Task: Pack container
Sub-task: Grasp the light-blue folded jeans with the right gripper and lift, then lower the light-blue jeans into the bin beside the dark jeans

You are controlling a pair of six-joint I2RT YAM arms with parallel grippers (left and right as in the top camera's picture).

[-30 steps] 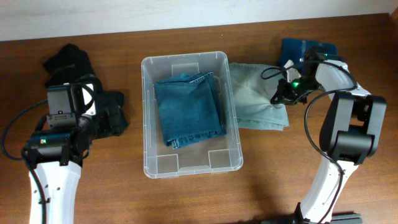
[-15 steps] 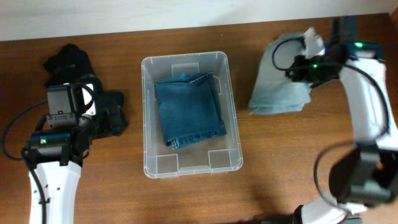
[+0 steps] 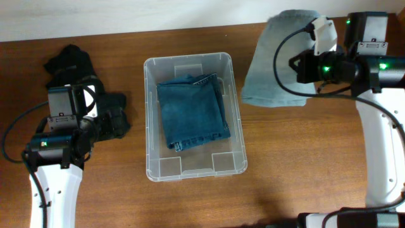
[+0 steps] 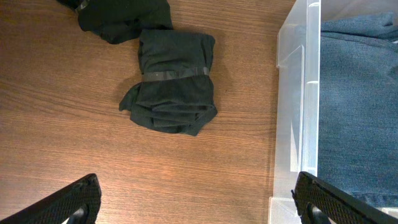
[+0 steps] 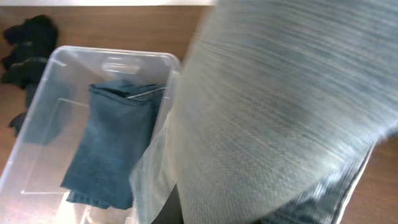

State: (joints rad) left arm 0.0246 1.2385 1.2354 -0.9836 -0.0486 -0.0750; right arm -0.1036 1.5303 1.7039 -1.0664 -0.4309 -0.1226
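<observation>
Your right gripper (image 3: pixel 296 66) is closed on the pale cloth (image 3: pixel 272 63), as far as I can judge. The fabric hides the fingers, but the cloth hangs from them, off the table (image 3: pixel 304 164), to the right of the container and near the back edge. Your left gripper (image 4: pixel 196 202) is spread wide and holds nothing. It hovers over the wood near the folded black garment (image 4: pixel 174 81), on the left side of the container. The container (image 3: pixel 149 114) stands in the middle of the table, between the two arms. Folded jeans (image 3: pixel 193 114) lie inside it and cover most of the floor.

I think the step in hand is carrying the cloth to the container. For the next move, you need to bring the cloth to the left until it is over the jeans. Then lower it so that the hanging end goes inside the rim and not across the wall, and release only after that. The black garment is left for your left arm.
</observation>
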